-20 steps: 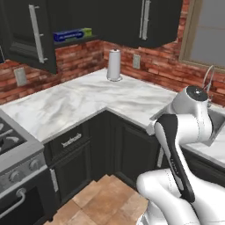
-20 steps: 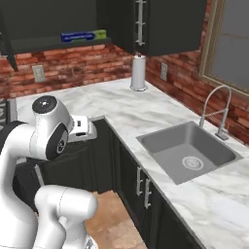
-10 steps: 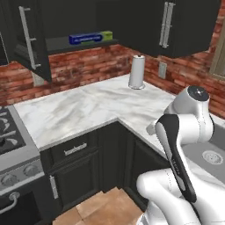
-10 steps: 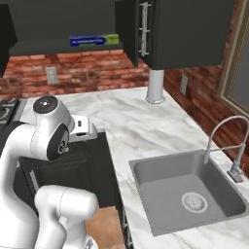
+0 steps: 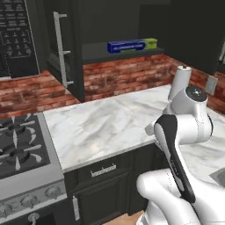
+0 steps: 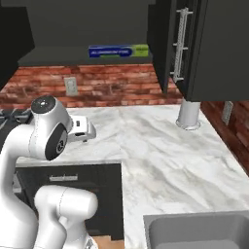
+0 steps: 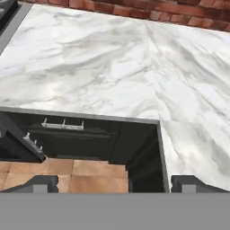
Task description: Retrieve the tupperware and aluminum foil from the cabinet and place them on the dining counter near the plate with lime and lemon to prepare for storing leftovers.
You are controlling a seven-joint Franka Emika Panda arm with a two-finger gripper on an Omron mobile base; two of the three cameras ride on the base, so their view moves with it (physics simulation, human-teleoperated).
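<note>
**Foil still on the shelf as I bring the rig up to the open cabinet**

I have the fingers [image 7: 112, 184] spread wide and empty, looking down past the edge of the marble worktop [image 7: 117, 67] at dark drawer fronts and tiled floor. Nothing lies between them. The aluminum foil [image 5: 132, 45], a blue box with a green end, sits well above and beyond the fingers on the lower shelf of the cabinet [image 5: 70, 48], whose door stands swung out with its silver bar handle [image 5: 60, 50] facing me. A white paper towel roll [image 6: 188, 115] stands on the worktop off to one side, far from the fingers. I cannot make out the tupperware on the shelf from here, and the dining counter with the plate, lime and lemon lies outside what my cameras cover.

By my reckoning the task is unfinished: the door is open and the foil is still to be carried, but whether the tupperware has been lifted out I cannot tell.

Against the frame of a second ago, both base views have swung and closed in, so the base has driven; the cabinet opening now looms larger and nearer centre. The fingers were just as wide then.
</note>
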